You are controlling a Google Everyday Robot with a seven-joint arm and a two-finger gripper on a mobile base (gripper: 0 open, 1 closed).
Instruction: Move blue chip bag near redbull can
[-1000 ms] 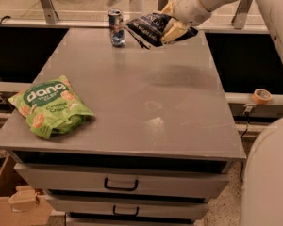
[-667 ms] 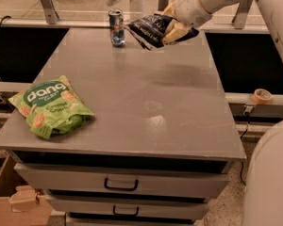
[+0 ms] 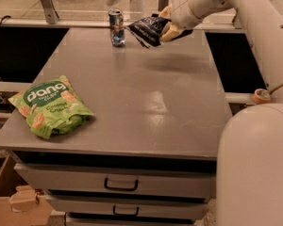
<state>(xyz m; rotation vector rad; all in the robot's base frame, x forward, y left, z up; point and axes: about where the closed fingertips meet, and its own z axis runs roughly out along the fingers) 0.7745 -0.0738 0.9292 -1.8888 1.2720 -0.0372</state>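
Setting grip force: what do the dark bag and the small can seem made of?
The chip bag, held by the gripper with jaws shut on it over the far end of the table, looks like thin glossy foil or film: creased, catching light. The can beside it looks like printed metal, probably aluminium: silver top.

blue chip bag [image 3: 147, 28] in gripper [image 3: 165, 23] beside redbull can [image 3: 116, 27]

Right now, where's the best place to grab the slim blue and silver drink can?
Around its middle, probably from the front: the slim blue and silver drink can stands upright, and the gripper, clamped on the dark navy foil chip bag, hangs close on its right.
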